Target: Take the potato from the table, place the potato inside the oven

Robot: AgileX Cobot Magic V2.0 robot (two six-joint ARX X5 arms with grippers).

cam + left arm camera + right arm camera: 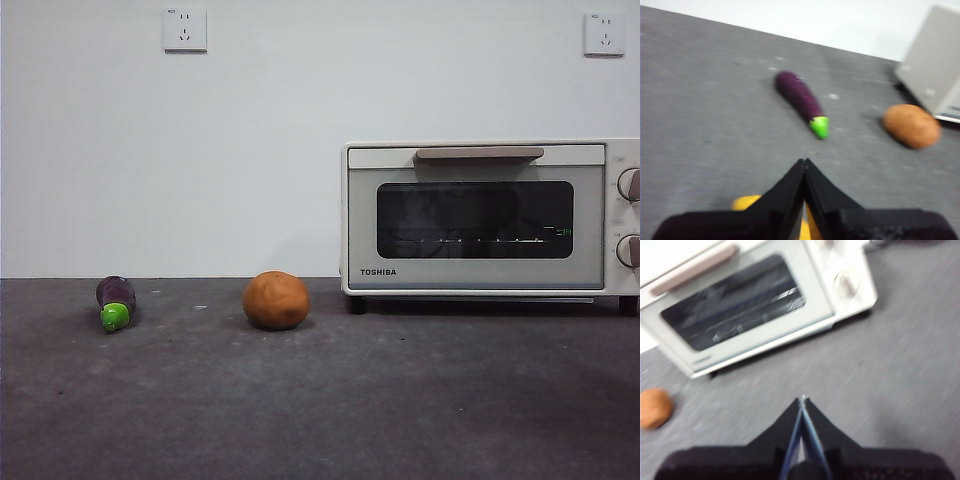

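The orange-brown potato (276, 300) lies on the dark grey table (320, 400), just left of the cream-white oven (490, 215), whose door is closed. The left wrist view shows the potato (911, 125) beyond and to one side of my left gripper (804, 162), whose jaws are shut with nothing between them. My right gripper (803, 400) is shut too, hovering over bare table in front of the oven (755, 305), with the potato (655, 407) far off to its side. Neither gripper appears in the front view.
A small dark purple eggplant (116, 301) with a green cap lies left of the potato, also seen as the eggplant (802, 101) ahead of the left gripper. A yellow object (746, 202) peeks out beneath the left jaws. A white wall stands behind.
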